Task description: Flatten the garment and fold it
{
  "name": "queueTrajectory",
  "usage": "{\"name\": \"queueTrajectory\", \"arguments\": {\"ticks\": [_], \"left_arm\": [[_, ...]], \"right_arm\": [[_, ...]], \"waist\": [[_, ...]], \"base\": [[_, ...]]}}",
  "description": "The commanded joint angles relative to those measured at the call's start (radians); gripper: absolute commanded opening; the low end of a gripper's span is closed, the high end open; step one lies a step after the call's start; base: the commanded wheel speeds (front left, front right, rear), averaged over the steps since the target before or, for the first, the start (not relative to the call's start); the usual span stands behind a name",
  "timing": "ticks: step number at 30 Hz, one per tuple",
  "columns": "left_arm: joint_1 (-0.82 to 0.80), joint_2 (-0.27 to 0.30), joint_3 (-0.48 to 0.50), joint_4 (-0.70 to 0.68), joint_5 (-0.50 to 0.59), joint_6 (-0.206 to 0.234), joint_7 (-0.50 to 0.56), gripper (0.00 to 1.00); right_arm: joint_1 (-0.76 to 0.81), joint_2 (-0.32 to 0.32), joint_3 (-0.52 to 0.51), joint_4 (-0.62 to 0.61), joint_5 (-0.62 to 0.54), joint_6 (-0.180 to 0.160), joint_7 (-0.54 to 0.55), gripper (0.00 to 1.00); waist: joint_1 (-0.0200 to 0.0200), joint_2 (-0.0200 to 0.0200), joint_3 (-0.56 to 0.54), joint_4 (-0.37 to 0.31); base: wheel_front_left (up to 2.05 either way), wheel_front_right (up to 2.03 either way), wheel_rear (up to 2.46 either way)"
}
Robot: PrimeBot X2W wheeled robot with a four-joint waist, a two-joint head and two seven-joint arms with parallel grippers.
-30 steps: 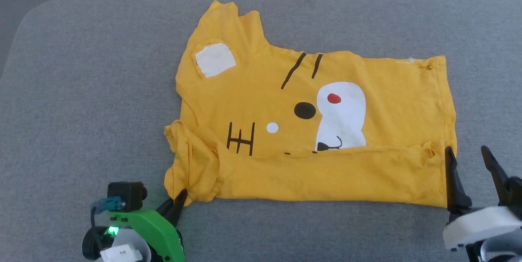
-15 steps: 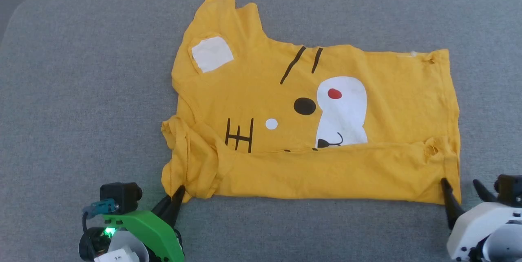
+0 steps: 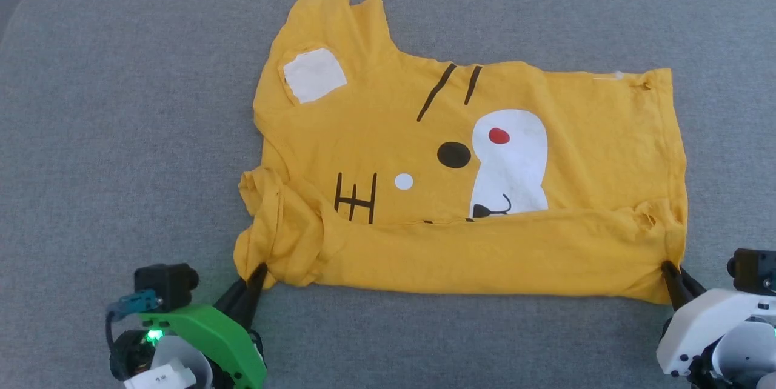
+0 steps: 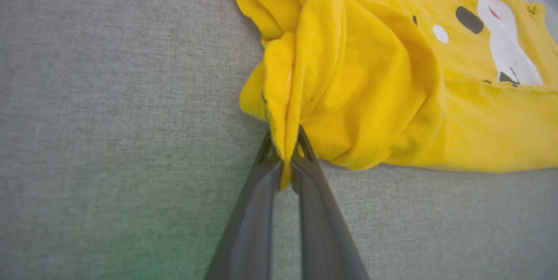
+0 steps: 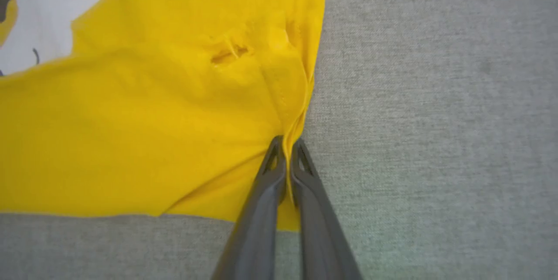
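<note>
Head view: a yellow garment [image 3: 461, 152] lies spread on a grey padded surface [image 3: 121, 134], cartoon face print upward, collar end toward my left and hem end toward my right. Its near long edge is already turned over the print as a plain yellow band [image 3: 485, 256] that covers the bottom of the white snout [image 3: 509, 165]. My left pincer [image 3: 254, 274] is clamped on the bunched sleeve corner at the near left. In the left wrist view its two dark fingers [image 4: 257, 210] press together with a ridge of cloth squeezed between them. My right pincer [image 3: 672, 272] is clamped on the near hem corner, and the right wrist view shows a thin fold of hem pinched where it closes. I judge that I hold both ends of the near edge so the cloth can be lifted evenly and kept taut for the next fold. A second ago my right pincer stood open just beside that hem corner. Half a second ago it straddled the corner, still apart, and now it has shut on it. My left pincer gripped the sleeve corner throughout. The whole picture has slid slightly, which is the camera tilting, not the garment moving.
</note>
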Motion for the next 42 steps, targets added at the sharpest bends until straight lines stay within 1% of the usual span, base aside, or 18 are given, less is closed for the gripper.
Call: {"name": "queueTrajectory", "arguments": {"ticks": [1, 5, 9, 12, 16, 21, 24, 29, 30, 31, 32, 33, 34, 37, 42], "left_arm": [[-0.011, 0.004, 0.013, -0.01, -0.014, -0.001, -0.007, 0.0], [0.008, 0.015, 0.045, -0.067, -0.047, 0.0, -0.006, 0.0], [0.057, 0.035, 0.074, -0.144, -0.085, 0.009, 0.015, 0.0], [0.115, 0.047, 0.086, -0.202, -0.11, 0.031, 0.048, 0.0], [0.198, 0.056, 0.085, -0.256, -0.139, 0.063, 0.098, 0.0], [0.281, 0.053, 0.076, -0.263, -0.176, 0.082, 0.133, 0.0], [0.306, 0.036, 0.061, -0.243, -0.197, 0.076, 0.136, 0.0], [0.291, 0.003, 0.037, -0.183, -0.217, 0.058, 0.128, 0.0], [0.282, -0.004, 0.037, -0.168, -0.219, 0.056, 0.121, 0.47], [0.277, -0.007, 0.036, -0.156, -0.218, 0.055, 0.118, 0.98], [0.271, -0.008, 0.031, -0.141, -0.219, 0.053, 0.122, 1.0], [0.268, -0.01, 0.029, -0.133, -0.219, 0.052, 0.123, 1.0], [0.263, -0.013, 0.032, -0.127, -0.221, 0.053, 0.118, 1.0], [0.259, -0.011, 0.042, -0.127, -0.219, 0.056, 0.109, 1.0], [0.235, 0.011, 0.106, -0.187, -0.173, 0.065, 0.022, 1.0]], "right_arm": [[-0.014, 0.003, 0.0, -0.012, 0.01, -0.002, 0.005, 0.0], [-0.024, -0.005, -0.013, -0.091, 0.017, -0.002, 0.017, 0.0], [-0.006, -0.015, -0.034, -0.182, 0.033, -0.002, 0.069, 0.0], [0.034, -0.015, -0.048, -0.241, 0.045, -0.002, 0.116, 0.0], [0.11, -0.011, -0.062, -0.28, 0.068, -0.002, 0.171, 0.0], [0.205, -0.003, -0.079, -0.277, 0.089, -0.002, 0.217, 0.0], [0.243, 0.0, -0.075, -0.25, 0.083, -0.002, 0.211, 0.0], [0.244, 0.004, -0.048, -0.194, 0.099, -0.002, 0.169, 0.0], [0.238, 0.004, -0.042, -0.182, 0.101, -0.002, 0.155, 0.0], [0.232, 0.004, -0.039, -0.173, 0.103, -0.002, 0.145, 0.0], [0.226, 0.004, -0.036, -0.16, 0.11, -0.002, 0.135, 0.04], [0.222, 0.004, -0.034, -0.151, 0.116, -0.002, 0.129, 0.47], [0.216, 0.004, -0.028, -0.145, 0.121, -0.002, 0.121, 0.99], [0.201, 0.005, -0.03, -0.145, 0.119, -0.002, 0.093, 1.0], [0.175, 0.005, -0.042, -0.182, 0.093, -0.002, 0.035, 1.0]], "waist": [[0.0, 0.0, -0.01, -0.004], [0.0, 0.0, -0.035, -0.008], [0.0, 0.0, -0.066, -0.007], [0.0, 0.0, -0.092, -0.004], [0.0, 0.0, -0.111, 0.004], [0.0, 0.0, -0.12, 0.009], [0.0, 0.0, -0.12, 0.01], [0.0, 0.0, -0.123, 0.007], [0.0, 0.0, -0.124, 0.004], [0.0, 0.0, -0.125, 0.002], [0.0, 0.0, -0.127, 0.0], [0.0, 0.0, -0.129, -0.001], [0.0, 0.0, -0.13, -0.003], [0.0, 0.0, -0.131, -0.008], [0.0, 0.0, -0.116, -0.014]], "base": [[0.0, 0.0, 0.0], [0.0, 0.0, 0.0], [0.0, 0.0, 0.0], [0.0, 0.0, 0.0], [0.0, 0.0, 0.0], [0.0, 0.0, 0.0], [0.0, 0.0, 0.0], [0.0, 0.0, 0.0], [0.0, 0.0, 0.0], [0.0, 0.0, 0.0], [0.0, 0.0, 0.0], [0.0, 0.0, 0.0], [0.0, 0.0, 0.0], [0.0, 0.0, 0.0], [0.0, 0.0, 0.0]]}}
